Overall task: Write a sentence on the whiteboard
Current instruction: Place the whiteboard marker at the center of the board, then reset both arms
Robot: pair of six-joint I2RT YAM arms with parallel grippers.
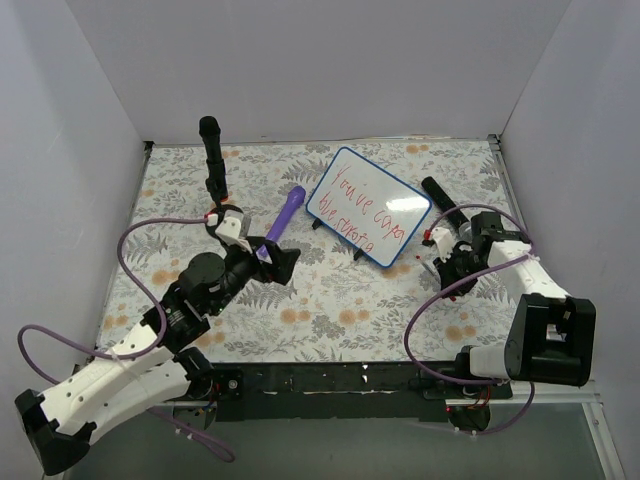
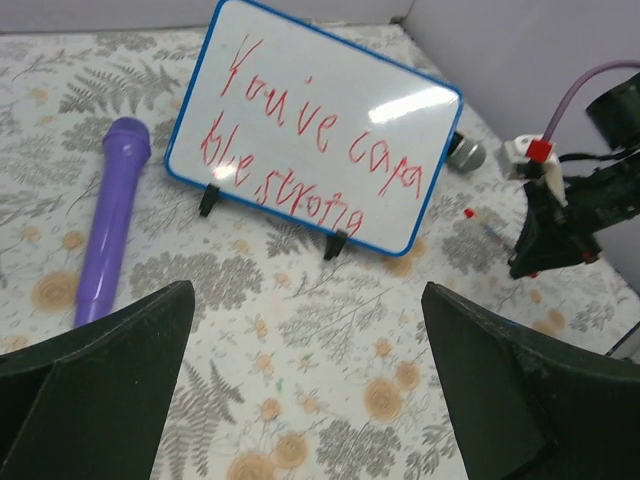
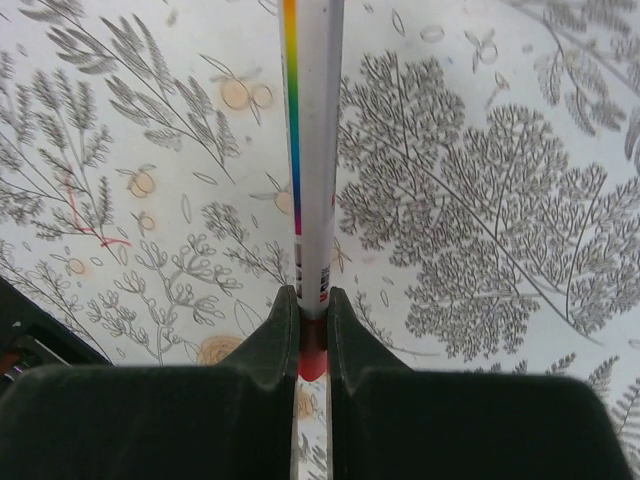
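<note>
The whiteboard [image 1: 368,206] [image 2: 310,130], white with a blue rim, stands on small black feet at the back middle of the table. The sentence [image 1: 365,212] [image 2: 300,140] covers it in two lines of red script. My right gripper [image 1: 440,262] [image 3: 311,300] [image 2: 545,250] hovers right of the board, shut on a white marker [image 3: 312,150] with a rainbow stripe that points down at the floral cloth. My left gripper [image 1: 280,262] [image 2: 308,290] stands open in front of the board, with only cloth between its fingers.
A purple microphone-shaped toy [image 1: 285,215] [image 2: 105,230] lies left of the board, near my left gripper. One black microphone [image 1: 212,150] stands at the back left, another [image 1: 440,200] lies behind the board's right end. White walls enclose the table.
</note>
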